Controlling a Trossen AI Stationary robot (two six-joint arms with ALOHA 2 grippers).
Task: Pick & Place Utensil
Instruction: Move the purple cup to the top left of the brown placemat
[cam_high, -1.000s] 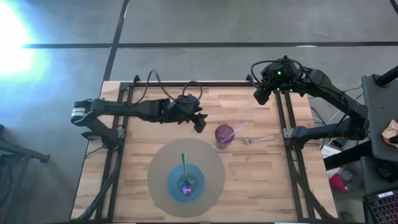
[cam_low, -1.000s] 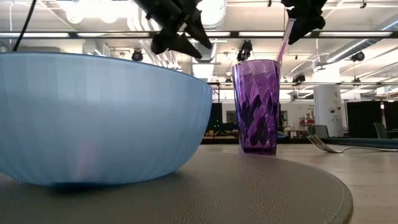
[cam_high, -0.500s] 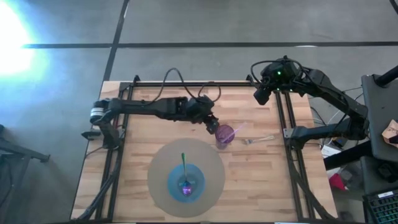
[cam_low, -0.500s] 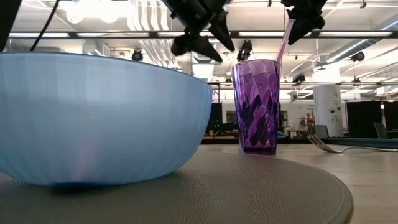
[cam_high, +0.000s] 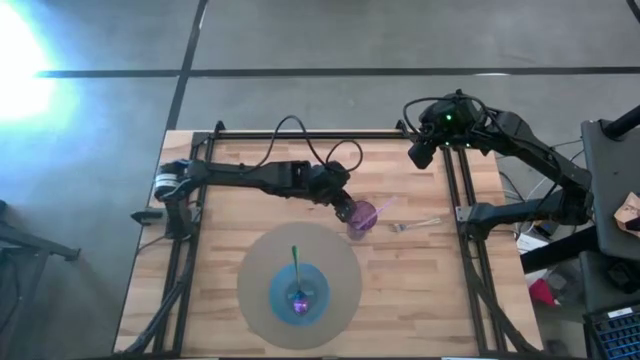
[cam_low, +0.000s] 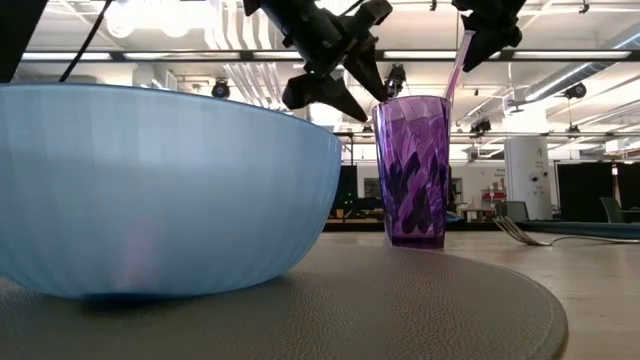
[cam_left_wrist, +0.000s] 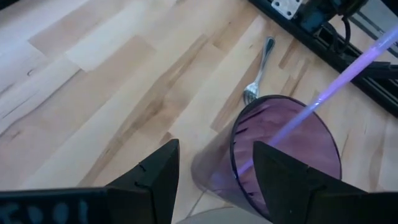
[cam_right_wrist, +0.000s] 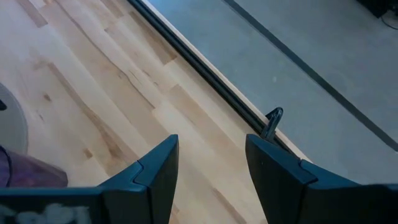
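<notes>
A purple faceted cup (cam_high: 360, 218) (cam_low: 412, 170) (cam_left_wrist: 292, 155) stands upright on the wood just past the grey mat's far right edge, with a purple straw (cam_high: 380, 210) (cam_left_wrist: 339, 84) leaning in it. A silver fork (cam_high: 414, 224) (cam_left_wrist: 260, 70) (cam_low: 520, 233) lies flat on the table to the cup's right. A green-handled utensil (cam_high: 296, 263) rests in the blue bowl (cam_high: 312, 300) (cam_low: 150, 190). My left gripper (cam_high: 345, 208) (cam_low: 330, 100) (cam_left_wrist: 214, 149) hovers open just left of and above the cup's rim. My right gripper (cam_high: 420, 152) (cam_right_wrist: 208, 168) waits open at the far right corner.
The round grey mat (cam_high: 262, 262) (cam_low: 430, 300) carries the bowl near the table's near edge. Black frame rails (cam_high: 465, 240) run along the left, right and far sides. Bare wood (cam_high: 250, 215) lies left of the cup.
My left gripper has travelled toward the table's right, from the table's middle up to the purple cup, and has come down a little toward the cup's rim. Its fingers have stayed open. The cup, fork and bowl have not moved.
</notes>
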